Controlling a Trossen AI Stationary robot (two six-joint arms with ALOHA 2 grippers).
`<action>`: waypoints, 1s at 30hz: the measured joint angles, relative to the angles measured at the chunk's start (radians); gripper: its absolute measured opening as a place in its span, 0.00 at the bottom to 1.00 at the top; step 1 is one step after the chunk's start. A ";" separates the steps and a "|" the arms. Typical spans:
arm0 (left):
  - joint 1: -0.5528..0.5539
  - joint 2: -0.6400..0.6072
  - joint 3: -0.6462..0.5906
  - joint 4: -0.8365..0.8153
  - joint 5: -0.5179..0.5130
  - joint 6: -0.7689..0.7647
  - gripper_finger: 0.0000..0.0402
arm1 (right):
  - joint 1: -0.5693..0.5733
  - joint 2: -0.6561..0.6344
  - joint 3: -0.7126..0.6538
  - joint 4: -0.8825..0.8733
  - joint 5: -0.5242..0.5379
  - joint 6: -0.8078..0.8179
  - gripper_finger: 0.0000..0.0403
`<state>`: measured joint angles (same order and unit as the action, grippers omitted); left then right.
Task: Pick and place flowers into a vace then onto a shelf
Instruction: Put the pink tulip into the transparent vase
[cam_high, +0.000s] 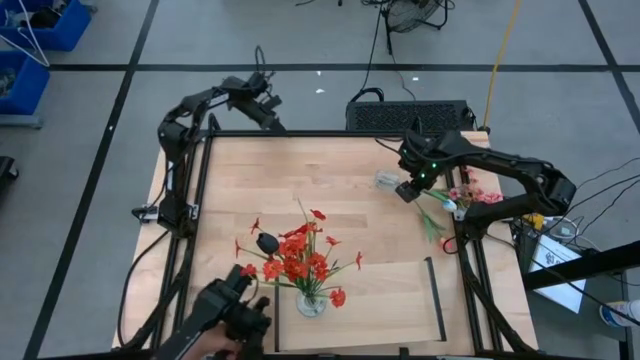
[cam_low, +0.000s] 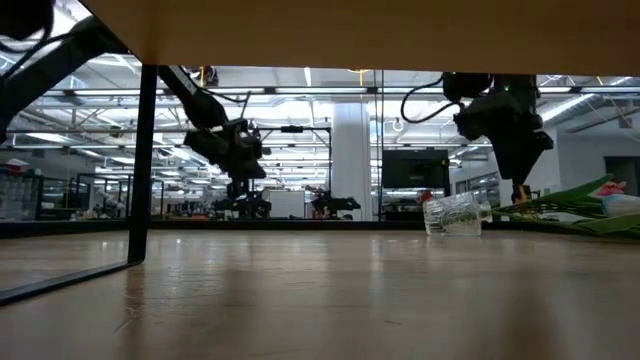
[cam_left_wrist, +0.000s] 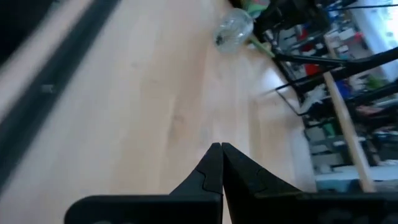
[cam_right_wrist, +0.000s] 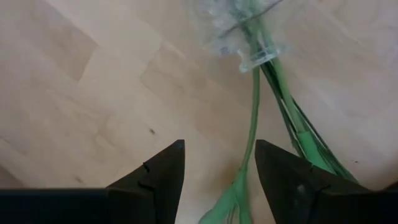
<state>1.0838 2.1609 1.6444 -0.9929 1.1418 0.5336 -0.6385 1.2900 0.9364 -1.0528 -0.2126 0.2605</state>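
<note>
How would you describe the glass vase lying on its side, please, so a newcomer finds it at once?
Look at the wooden table's far right part, under the open right gripper. The clear glass vase lies tipped over there, green stems trailing from its mouth, unlike the upright vase of red flowers on the shelf.

Even overhead light fell on the counter (cam_high: 350, 190) in the high view, with only soft, short shadows. The low view was dim in front, a dark underside across its top, while ceiling strip lights (cam_low: 300, 78) glowed bright in the room behind. The left wrist view was smeared by blur (most along its edges), and the clear vase (cam_right_wrist: 239, 25) in the right wrist view was out of focus.
</note>
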 joint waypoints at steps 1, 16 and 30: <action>-0.010 0.009 0.000 0.001 0.019 -0.009 0.01 | -0.004 0.001 -0.013 0.013 0.002 0.006 0.46; -0.104 0.041 0.000 -0.001 -0.017 -0.012 0.01 | -0.083 0.001 -0.192 0.231 0.025 -0.017 0.45; -0.102 0.041 0.000 0.001 -0.045 -0.015 0.03 | -0.095 0.074 -0.212 0.362 0.054 -0.178 0.36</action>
<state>0.9813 2.2021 1.6440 -0.9924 1.0973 0.5183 -0.7334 1.3640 0.7242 -0.6904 -0.1582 0.0827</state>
